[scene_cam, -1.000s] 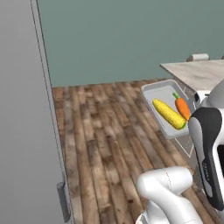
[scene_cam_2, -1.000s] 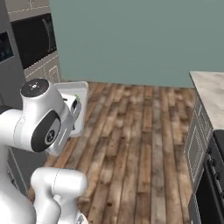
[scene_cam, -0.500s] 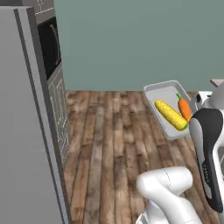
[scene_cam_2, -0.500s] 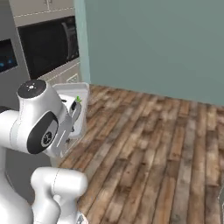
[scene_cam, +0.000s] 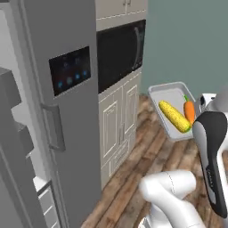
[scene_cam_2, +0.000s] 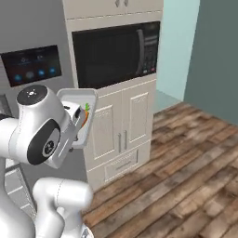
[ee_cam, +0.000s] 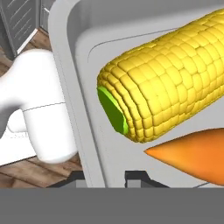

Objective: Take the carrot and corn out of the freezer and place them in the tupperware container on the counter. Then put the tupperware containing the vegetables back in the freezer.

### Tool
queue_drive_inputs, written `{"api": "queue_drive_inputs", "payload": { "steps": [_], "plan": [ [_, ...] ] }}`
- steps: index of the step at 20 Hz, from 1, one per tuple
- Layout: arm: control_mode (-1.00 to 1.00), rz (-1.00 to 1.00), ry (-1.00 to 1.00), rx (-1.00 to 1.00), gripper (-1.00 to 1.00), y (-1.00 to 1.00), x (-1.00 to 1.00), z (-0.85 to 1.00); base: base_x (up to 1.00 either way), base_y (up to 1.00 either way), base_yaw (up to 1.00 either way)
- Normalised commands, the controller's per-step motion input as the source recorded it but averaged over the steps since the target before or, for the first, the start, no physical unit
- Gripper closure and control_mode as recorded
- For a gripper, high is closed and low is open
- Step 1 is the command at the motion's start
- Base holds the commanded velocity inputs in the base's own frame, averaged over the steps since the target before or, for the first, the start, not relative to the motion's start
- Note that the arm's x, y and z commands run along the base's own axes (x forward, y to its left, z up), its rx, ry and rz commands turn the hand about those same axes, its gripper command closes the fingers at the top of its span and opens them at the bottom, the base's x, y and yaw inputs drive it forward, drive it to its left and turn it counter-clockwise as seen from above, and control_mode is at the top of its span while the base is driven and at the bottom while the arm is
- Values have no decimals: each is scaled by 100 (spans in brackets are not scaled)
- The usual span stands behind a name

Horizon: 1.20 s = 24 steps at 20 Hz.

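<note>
Step in hand: the second half of the task — the tupperware container [scene_cam: 174,112] is loaded and held up in the air, on its way to the freezer [scene_cam: 18,147], by my reading.
Container: a shallow pale-grey tray, tilted toward the left base camera, well above the wooden floor [scene_cam_2: 186,162].
Corn [scene_cam: 174,116]: lies inside the tray, lengthwise, its green-capped end toward the gripped rim.
Carrot [scene_cam: 189,111]: lies just beside the corn in the same tray, its point toward the same rim.
End effector [ee_cam: 114,178]: pressed together on the tray's near rim, its dark tips at either side of the wall in the hand view — pinching the tupperware container.
Freezer: at the left of the left base view, its door open, with grey door bins toward the camera.
Surroundings: a dark microwave [scene_cam_2: 116,52] built in over pale cabinet doors [scene_cam_2: 122,128], beside the fridge's touch panel [scene_cam: 69,70].
Handling, tray: looks stiff and light, but held by one edge it will want to lever down; a hold at the middle of a rim keeps it level.
Handling, vegetables: both are round and loose — likely to roll or slide over the low rim if the tray tips further.
Risk: clipping the freezer door or a shelf edge while sliding the tray in.
</note>
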Motion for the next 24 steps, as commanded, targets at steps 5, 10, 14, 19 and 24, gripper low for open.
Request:
{"api": "queue_drive_inputs", "payload": {
  "steps": [5, 10, 14, 19, 24],
  "plan": [
    [100, 0, 0, 0, 100, 0, 0, 0, 68, -21, 87],
    [100, 0, 0, 0, 100, 0, 0, 0, 34, -13, 88],
    [100, 0, 0, 0, 100, 0, 0, 0, 19, 7, 74],
    [100, 0, 0, 0, 100, 0, 0, 0, 33, 21, 24],
    [100, 0, 0, 0, 100, 0, 0, 0, 28, 33, 0]
  ]
}}
